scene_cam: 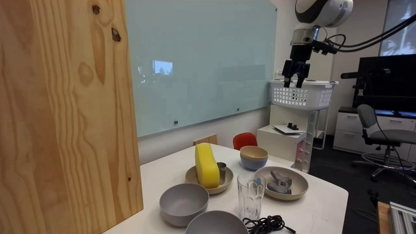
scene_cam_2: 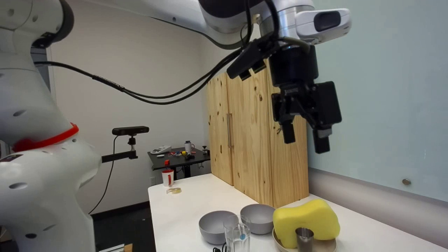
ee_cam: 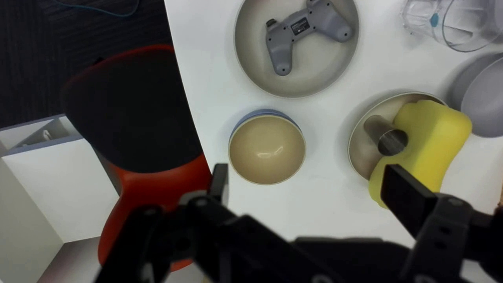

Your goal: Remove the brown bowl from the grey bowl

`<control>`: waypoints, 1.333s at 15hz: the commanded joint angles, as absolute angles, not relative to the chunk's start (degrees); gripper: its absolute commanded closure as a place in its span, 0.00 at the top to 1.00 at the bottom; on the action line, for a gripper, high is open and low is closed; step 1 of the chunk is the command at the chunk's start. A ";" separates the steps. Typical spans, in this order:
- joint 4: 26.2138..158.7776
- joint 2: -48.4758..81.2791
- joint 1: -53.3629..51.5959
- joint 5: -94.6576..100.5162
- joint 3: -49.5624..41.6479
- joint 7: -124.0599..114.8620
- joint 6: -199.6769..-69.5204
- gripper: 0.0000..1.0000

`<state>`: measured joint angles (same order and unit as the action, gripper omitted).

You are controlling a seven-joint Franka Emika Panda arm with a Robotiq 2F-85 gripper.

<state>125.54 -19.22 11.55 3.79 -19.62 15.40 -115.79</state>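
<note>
Wrist view: hand (ee_cam: 305,177), wide; at its ten o'clock, brown bowl (ee_cam: 267,149) inside grey bowl (ee_cam: 267,111). Advice: pinch brown rim (ee_cam: 267,184) alone.

The brown bowl (ee_cam: 267,147) is tan, the grey bowl (scene_cam: 253,164) bluish, the cabinet (scene_cam_2: 252,140) honey, streaked and knotted.

A white robot arm (scene_cam_2: 38,196), smooth and rounded in form, is pictured in both exterior views. It is dotted with dark ovals (scene_cam_2: 30,236) and ringed by a bright red band (scene_cam_2: 47,141). Black cables (scene_cam_2: 108,83) are strung alongside; a silver collar (scene_cam: 299,35) is set above the black gripper (scene_cam_2: 305,139), which is tipped with squared pads (scene_cam_2: 322,143).
</note>
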 commanded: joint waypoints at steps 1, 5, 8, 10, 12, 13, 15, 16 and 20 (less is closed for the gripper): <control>122.60 -10.99 11.39 1.73 -21.84 24.09 -117.75 1.00; 117.08 -2.27 11.80 -2.67 -20.75 21.20 -122.06 1.00; 112.80 2.48 11.96 -2.79 -18.37 21.31 -120.82 1.00; 111.05 4.74 11.90 -1.74 -16.50 20.61 -120.60 1.00; 109.98 6.45 11.92 -1.33 -14.92 20.25 -120.42 1.00; 109.60 7.21 11.98 -0.88 -14.32 20.31 -120.37 1.00; 109.52 8.35 12.25 -0.13 -13.31 23.05 -118.92 1.00; 109.56 8.61 12.50 0.43 -12.94 25.85 -116.77 1.00; 110.68 8.50 13.42 3.34 -12.80 33.83 -111.47 1.00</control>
